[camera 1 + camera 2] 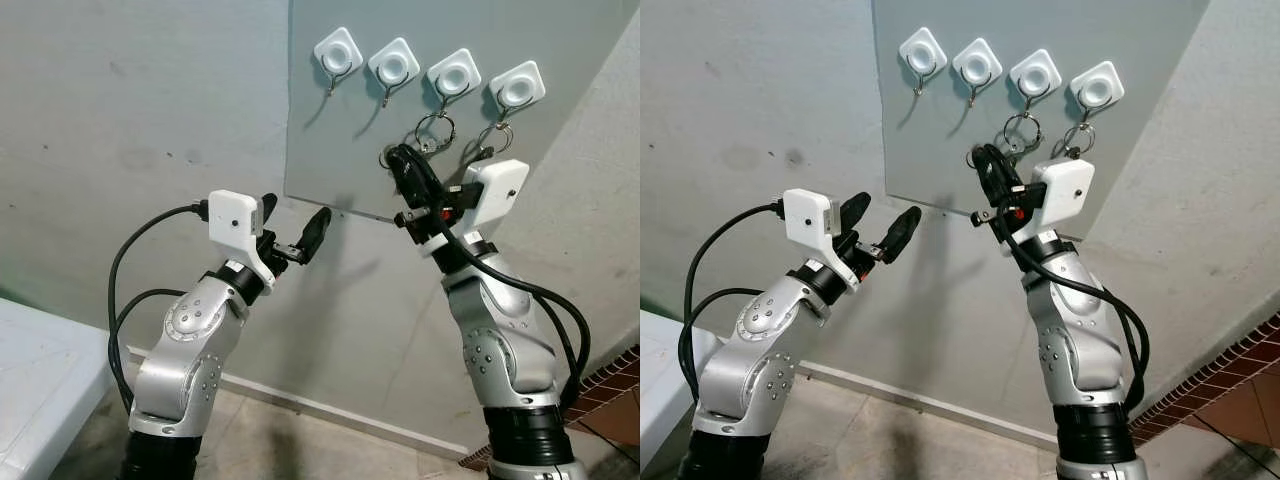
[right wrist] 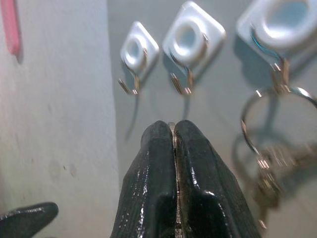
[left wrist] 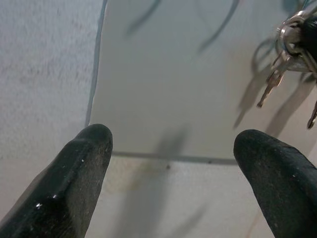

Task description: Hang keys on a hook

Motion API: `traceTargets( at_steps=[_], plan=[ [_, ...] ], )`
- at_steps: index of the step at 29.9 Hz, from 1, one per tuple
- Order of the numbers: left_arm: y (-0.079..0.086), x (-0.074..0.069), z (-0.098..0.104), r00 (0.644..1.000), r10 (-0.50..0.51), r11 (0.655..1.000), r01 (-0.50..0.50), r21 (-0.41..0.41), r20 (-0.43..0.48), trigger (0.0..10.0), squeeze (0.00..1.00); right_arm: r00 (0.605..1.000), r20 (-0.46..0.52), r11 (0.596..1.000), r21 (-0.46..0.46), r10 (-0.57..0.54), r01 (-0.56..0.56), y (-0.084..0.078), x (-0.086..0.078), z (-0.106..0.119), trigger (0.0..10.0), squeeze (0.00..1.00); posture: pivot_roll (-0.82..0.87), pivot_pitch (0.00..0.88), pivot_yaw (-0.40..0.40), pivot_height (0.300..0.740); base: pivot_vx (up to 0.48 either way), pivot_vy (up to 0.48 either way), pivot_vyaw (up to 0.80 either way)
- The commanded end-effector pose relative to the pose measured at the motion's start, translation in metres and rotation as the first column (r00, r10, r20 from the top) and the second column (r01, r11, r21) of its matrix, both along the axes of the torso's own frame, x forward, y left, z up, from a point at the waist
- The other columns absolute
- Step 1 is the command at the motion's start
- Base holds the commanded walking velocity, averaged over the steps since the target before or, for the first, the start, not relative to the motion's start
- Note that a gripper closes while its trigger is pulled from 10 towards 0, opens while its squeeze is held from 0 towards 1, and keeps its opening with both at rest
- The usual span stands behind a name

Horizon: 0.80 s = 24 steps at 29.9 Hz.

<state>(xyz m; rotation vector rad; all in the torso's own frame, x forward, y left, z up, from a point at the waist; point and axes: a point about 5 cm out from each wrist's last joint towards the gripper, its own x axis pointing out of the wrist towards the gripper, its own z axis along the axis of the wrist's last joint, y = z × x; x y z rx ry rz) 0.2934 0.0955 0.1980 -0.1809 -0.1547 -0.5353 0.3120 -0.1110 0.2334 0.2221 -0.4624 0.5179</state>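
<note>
— Head views first: where do you stand against the grey panel (image 1: 350,120)?

— My right gripper (image 1: 400,165) is raised in front of the panel's lower part, below the row of four white hooks (image 1: 338,52). Its fingers are pressed together, and a thin sliver of metal shows between the tips; I judge that is part of a key set, though I cannot make out the keys themselves. Two key rings already hang on the panel: one ring (image 1: 435,128) under the third hook, another ring (image 1: 497,133) under the fourth. The first two hooks are bare. My left gripper (image 1: 295,235) is just off the panel's lower left corner, fingers apart, holding nothing.

— Left wrist view?

— My two fingertips (image 3: 84,163) are spread wide with the panel's bottom edge between them; dangling keys (image 3: 290,47) show at the panel's far side.

— Right wrist view?

— My closed fingertips (image 2: 173,144) point at the panel just below the two empty hooks (image 2: 184,84). To do this well I should rise slowly, keep my grip firm, bring the loop over one bare hook's upturned tip, and steer clear of the hanging ring (image 2: 267,124) beside it.
</note>
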Motion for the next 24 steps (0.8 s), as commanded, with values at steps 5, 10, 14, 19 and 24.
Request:
traceTargets(
  at_steps=[5, 10, 14, 19, 24],
  plan=[
    [-0.008, -0.004, 0.013, 0.998, -0.041, 0.999, 0.041, 0.006, 0.038, 10.0, 0.00, 0.999, 0.046, 0.999, 0.048, -0.018, 0.016, 0.000, 0.003, 0.016, 10.0, 0.00, 0.03, 0.012, -0.039, 0.740, 0.000, 0.000, 0.00],
    [-0.016, -0.007, 0.013, 0.997, -0.075, 0.997, 0.075, 0.002, 0.033, 10.0, 0.00, 0.998, 0.055, 0.997, 0.072, -0.031, 0.027, 0.002, 0.006, 0.021, 10.0, 0.00, 0.03, 0.010, -0.039, 0.740, 0.000, 0.000, 0.00],
    [-0.021, -0.010, 0.015, 0.995, -0.093, 0.996, 0.093, -0.001, 0.032, 10.0, 0.00, 0.998, 0.054, 0.995, 0.093, -0.039, 0.034, 0.003, 0.007, 0.024, 10.0, 0.00, 0.03, 0.007, -0.038, 0.740, 0.000, 0.000, 0.00],
    [-0.021, -0.009, 0.018, 0.995, -0.098, 0.995, 0.098, -0.003, 0.036, 10.0, 0.00, 0.997, 0.054, 0.993, 0.107, -0.051, 0.045, 0.003, 0.008, 0.026, 10.0, 0.00, 0.03, 0.003, -0.036, 0.740, 0.000, 0.000, 0.00],
    [-0.020, -0.008, 0.020, 0.995, -0.098, 0.995, 0.098, -0.007, 0.037, 10.0, 0.00, 0.997, 0.035, 0.991, 0.121, -0.068, 0.063, 0.003, 0.010, 0.028, 10.0, 0.00, 0.03, 0.000, -0.034, 0.740, 0.000, 0.000, 0.00]
  ],
)
